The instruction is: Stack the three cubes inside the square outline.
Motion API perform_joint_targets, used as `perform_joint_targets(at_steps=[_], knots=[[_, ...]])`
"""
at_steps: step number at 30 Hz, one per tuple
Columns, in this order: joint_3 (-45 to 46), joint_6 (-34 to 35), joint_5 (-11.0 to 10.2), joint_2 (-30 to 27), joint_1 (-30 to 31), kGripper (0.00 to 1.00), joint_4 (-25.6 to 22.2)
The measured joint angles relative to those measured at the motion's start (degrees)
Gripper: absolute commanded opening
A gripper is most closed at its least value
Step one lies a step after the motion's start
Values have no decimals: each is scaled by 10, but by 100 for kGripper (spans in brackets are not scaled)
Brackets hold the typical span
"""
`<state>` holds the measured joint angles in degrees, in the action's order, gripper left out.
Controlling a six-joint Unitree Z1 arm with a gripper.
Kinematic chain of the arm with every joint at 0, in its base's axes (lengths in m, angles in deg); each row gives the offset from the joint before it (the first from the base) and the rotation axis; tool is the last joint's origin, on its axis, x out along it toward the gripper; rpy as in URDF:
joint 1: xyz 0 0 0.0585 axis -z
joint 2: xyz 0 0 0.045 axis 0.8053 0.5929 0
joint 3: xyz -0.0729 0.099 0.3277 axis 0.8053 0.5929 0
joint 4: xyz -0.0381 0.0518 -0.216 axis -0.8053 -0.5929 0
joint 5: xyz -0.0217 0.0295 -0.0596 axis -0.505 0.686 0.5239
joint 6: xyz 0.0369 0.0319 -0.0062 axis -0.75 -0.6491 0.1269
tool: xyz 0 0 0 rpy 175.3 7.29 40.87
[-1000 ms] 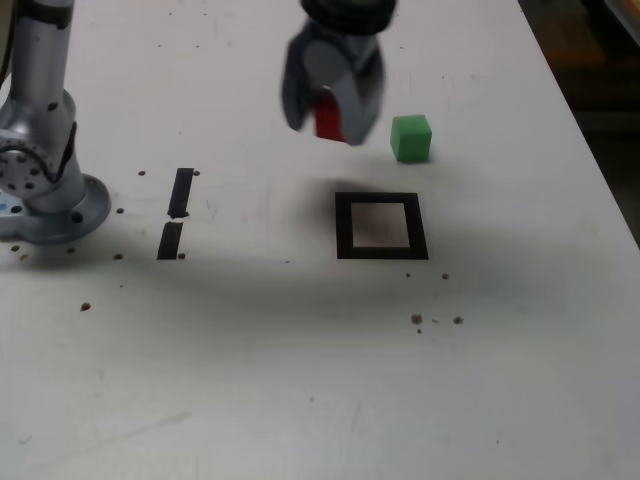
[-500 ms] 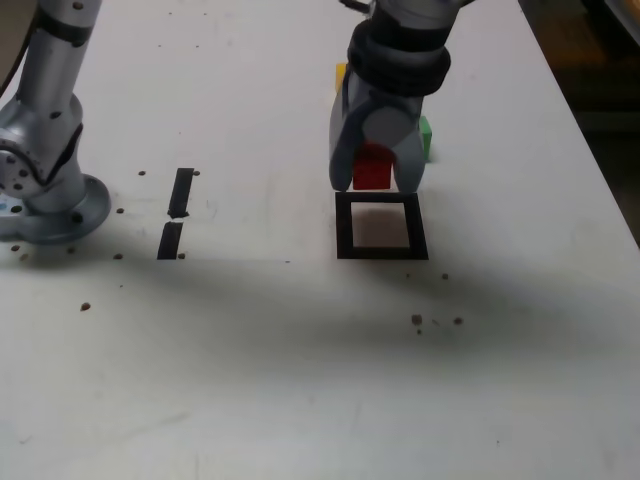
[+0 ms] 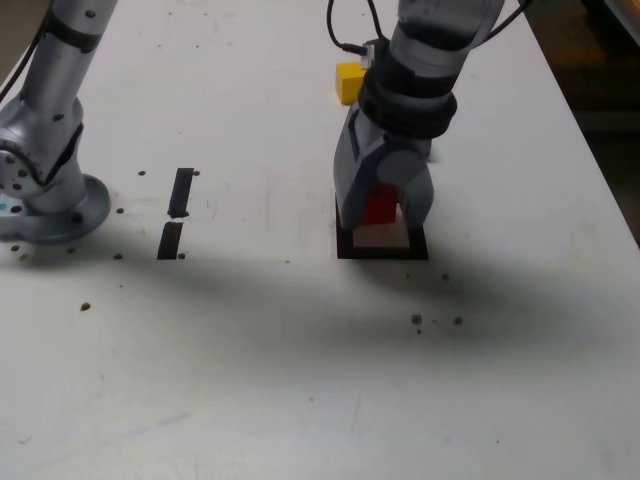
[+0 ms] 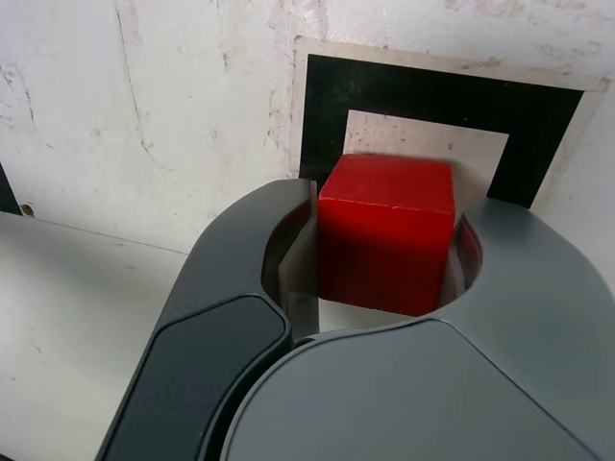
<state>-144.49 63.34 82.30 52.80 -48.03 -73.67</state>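
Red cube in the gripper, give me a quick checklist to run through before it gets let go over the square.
1. Grip: gripper shut on the red cube, a jaw on each side: ok.
2. Position: red cube over the white centre of the square outline in the wrist view: ok.
3. Cube resting on the table, not hanging above it: cannot tell.
4. Cube squared with the outline's edges: roughly, slightly turned in the wrist view: ok.
5. Yellow cube free to pick next, on the table beyond the arm: ok.
6. Green cube in sight: hidden in both views: cannot tell.
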Motion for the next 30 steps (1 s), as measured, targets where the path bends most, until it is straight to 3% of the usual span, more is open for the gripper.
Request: perform_joint_targets(at_steps=[12,20,24,30], knots=[[2,-20,17,4,1,19,23],[15,-23,13,9,1,30,23],[14,-27,14,9,1,45,23],[0,-34,18,10,1,88,22]])
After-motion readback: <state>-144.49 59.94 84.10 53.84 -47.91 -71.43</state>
